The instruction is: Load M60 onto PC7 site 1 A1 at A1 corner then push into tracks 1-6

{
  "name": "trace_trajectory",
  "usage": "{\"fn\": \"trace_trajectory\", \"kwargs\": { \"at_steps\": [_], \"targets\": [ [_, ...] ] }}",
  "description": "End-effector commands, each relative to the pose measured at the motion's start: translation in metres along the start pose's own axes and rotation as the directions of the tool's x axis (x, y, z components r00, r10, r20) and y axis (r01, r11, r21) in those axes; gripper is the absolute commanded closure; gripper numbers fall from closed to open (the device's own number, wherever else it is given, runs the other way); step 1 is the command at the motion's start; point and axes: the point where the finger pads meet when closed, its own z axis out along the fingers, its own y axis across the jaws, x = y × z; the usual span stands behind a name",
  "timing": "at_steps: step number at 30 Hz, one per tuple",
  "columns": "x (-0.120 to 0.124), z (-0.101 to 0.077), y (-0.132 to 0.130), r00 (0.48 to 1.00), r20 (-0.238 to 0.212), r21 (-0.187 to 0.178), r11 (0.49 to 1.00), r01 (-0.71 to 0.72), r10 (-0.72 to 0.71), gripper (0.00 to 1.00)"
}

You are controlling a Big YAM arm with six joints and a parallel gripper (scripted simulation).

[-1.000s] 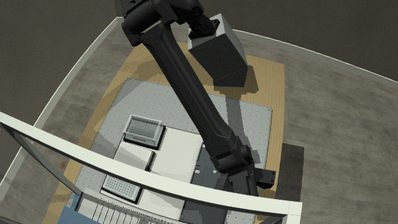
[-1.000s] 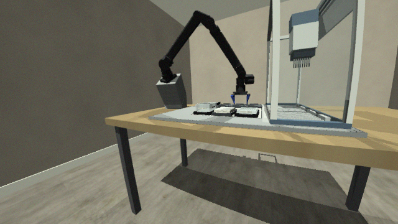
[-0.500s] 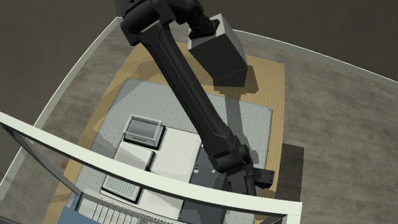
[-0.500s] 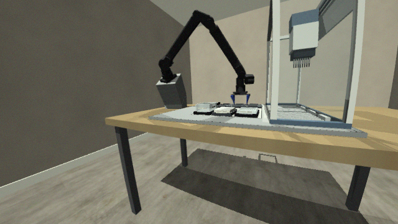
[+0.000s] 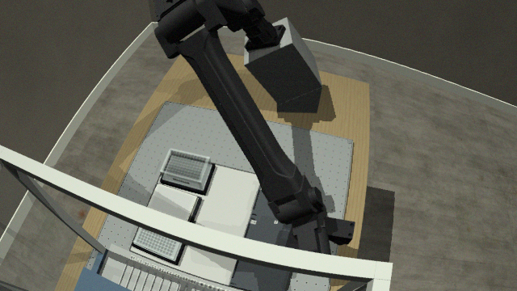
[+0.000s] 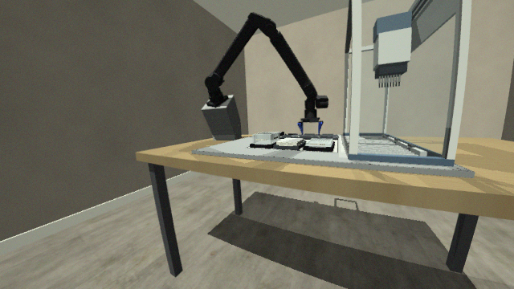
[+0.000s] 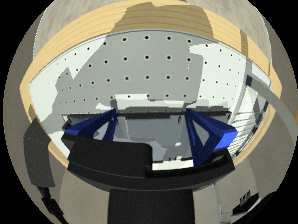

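M60 (image 5: 174,201) lies in the middle nest of a row of three at lower left of the top view, a plain white plate partly hidden under the frame bar (image 5: 121,208) that crosses that view. Above it in the picture sits M09 (image 5: 187,167), the taller block with a clear rim; below it, past the bar, M06 (image 5: 158,243) shows its grid of wells. In the exterior view the three stand side by side at mid-frame: M09 (image 6: 267,138) at left, M60 (image 6: 291,142) in the middle, M06 (image 6: 320,143) at right.

Right of the nests in the top view is the pale apron (image 5: 230,202), and right of that the dark grey carrier (image 5: 262,226), largely covered by the arm's wrist. Its sites, so far as they show, hold no plate. The rails (image 5: 141,279) appear at the bottom left edge, by a blue base.

The gripper (image 6: 308,128) hangs with its blue fingers pointing down over the carrier, just behind the nests in the exterior view. The fingers are spread to their widest and hold nothing. In the wrist view they straddle a grey part of the carrier (image 7: 154,129); whether they touch it cannot be told.

The arm (image 5: 242,117) runs from the grey pedestal (image 5: 288,73) at top centre down to lower right. All stands on a dotted plate (image 5: 323,162) on a wooden table (image 6: 281,172).
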Motion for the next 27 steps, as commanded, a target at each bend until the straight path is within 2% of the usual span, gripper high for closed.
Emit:
{"fn": "trace_trajectory", "kwargs": {
  "at_steps": [1, 27],
  "targets": [
    [0.0273, -0.0009, -0.0103, 1.0, -0.013, 0.003, 1.0, -0.027, 0.027, 0.0],
    [0.0353, -0.0028, -0.0116, 0.999, -0.013, 0.006, 0.999, -0.036, 0.036, 0.0]
  ]
}}
